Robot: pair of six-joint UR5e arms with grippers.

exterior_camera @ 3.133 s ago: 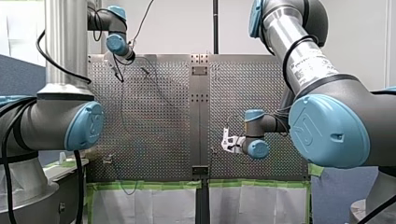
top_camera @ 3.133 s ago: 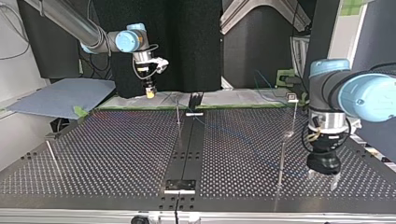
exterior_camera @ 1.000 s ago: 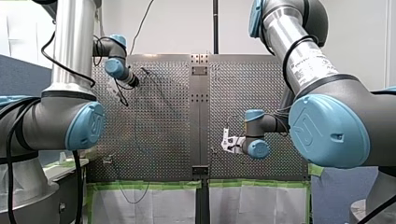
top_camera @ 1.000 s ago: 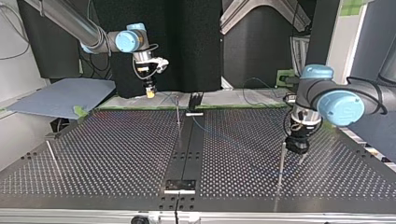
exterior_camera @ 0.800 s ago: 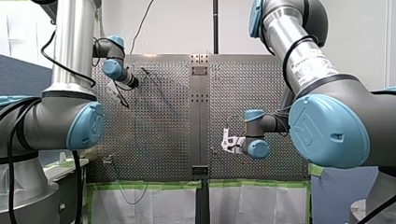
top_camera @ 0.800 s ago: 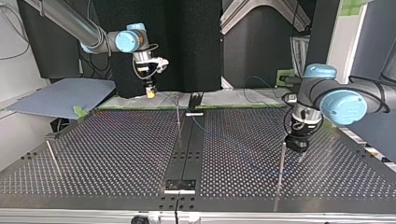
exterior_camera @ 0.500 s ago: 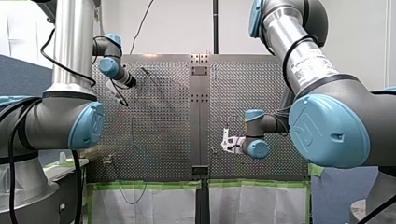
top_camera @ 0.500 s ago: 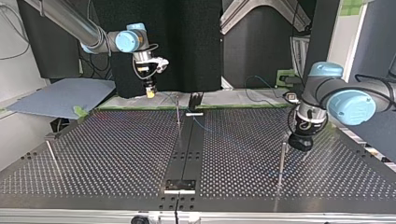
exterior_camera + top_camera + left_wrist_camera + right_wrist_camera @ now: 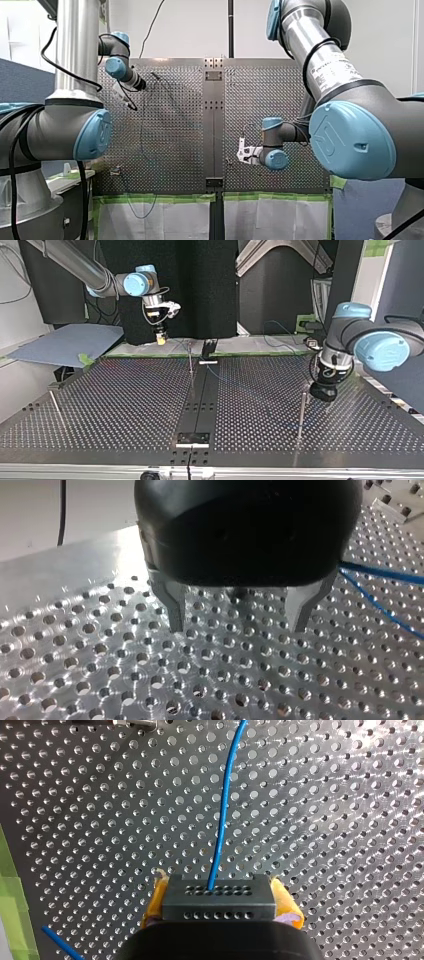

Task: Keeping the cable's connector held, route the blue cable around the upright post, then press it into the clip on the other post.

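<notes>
Blue cable (image 9: 223,805) is leaving a dark grey connector (image 9: 220,904) and running ahead across the perforated table (image 9: 350,820). My right gripper (image 9: 218,880) is clamping that connector between its yellow pads (image 9: 286,904). In the top view this gripper is hanging over the table's far edge, left of the middle. My left gripper (image 9: 237,628), black with metal fingers (image 9: 172,605), is hovering just above the table, its fingers spread apart and gripping nothing. Two blue strands of the cable are lying on the holes just beside it. In the top view this gripper is hanging near the tip of a thin upright post (image 9: 300,417) at the view's right. A second post (image 9: 190,362) is standing near the table's middle strip, well apart from my left gripper.
</notes>
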